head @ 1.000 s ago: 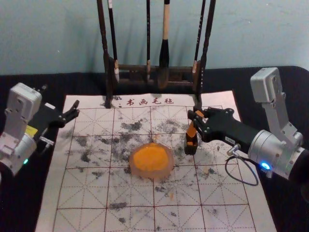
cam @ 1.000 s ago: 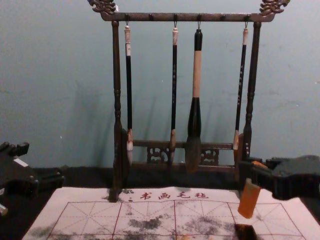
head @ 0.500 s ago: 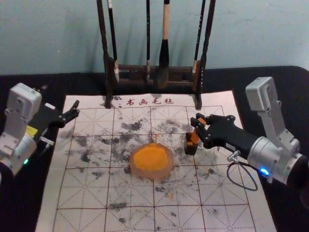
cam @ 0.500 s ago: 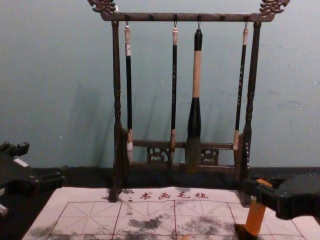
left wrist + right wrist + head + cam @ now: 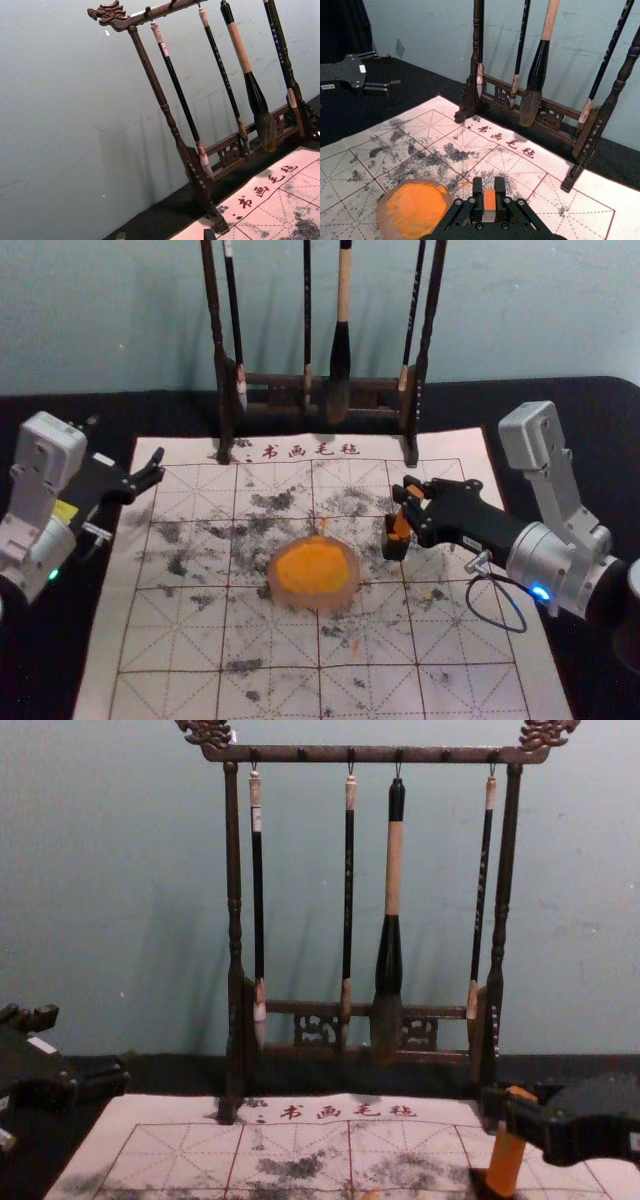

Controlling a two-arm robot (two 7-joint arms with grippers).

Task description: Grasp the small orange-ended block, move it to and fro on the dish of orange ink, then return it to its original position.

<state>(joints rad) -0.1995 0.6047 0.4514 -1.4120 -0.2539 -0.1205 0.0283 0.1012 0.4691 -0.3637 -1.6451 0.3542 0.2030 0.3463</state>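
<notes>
A pale blue-green wall (image 5: 100,320) stands behind a table covered in black cloth (image 5: 560,390); on the cloth a white gridded felt mat (image 5: 170,650) is spread, marked with red characters along its far edge; at that edge a dark carved wooden brush rack (image 5: 370,754) is set, and from it four calligraphy brushes (image 5: 394,870) are hung, the thickest being third from the left.

Near the middle of the mat a round dish (image 5: 349,596) is placed, with orange ink (image 5: 311,568) in it; to its right, apart from it, a small dark holder (image 5: 394,549) is seen.

The orange block (image 5: 402,527) is gripped by the right gripper (image 5: 411,508), its fingers closed on the two sides; the block is held slightly tilted above the mat's right part, its lower end at the holder's mouth; how deep it is seated cannot be told.

The left gripper (image 5: 152,468) is parked over the mat's far left edge, its fingers spread wide, with nothing held between them.
</notes>
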